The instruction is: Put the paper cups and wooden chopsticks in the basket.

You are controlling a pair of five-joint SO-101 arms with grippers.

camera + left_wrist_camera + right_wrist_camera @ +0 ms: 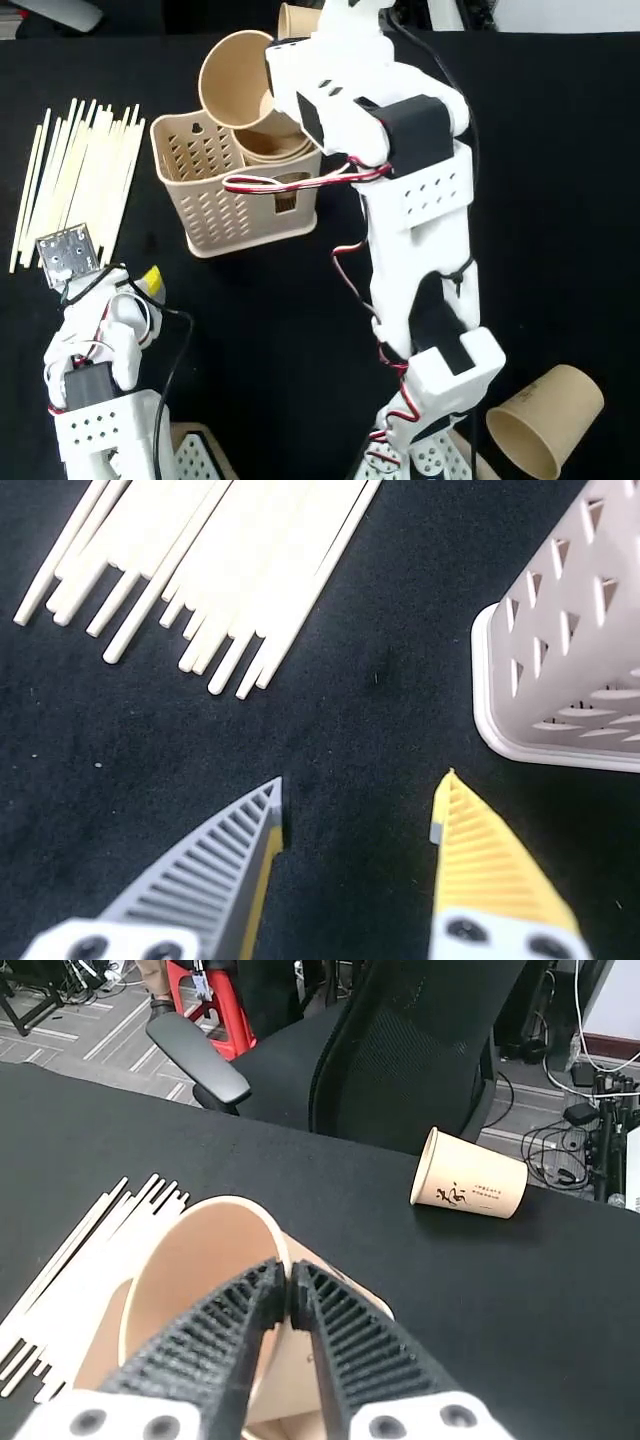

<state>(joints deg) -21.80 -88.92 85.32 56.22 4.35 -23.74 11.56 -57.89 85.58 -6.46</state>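
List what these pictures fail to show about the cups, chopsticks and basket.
High view: the right arm hides part of the basket, so the cups inside cannot be counted.
High view: the far cup is cut by the top edge and the arm.
Left wrist view: the chopsticks run off the edge; their number is unclear.

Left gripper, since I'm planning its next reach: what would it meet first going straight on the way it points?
Probably bare black table; the left gripper aims between the chopsticks and the basket, though depth is unclear.
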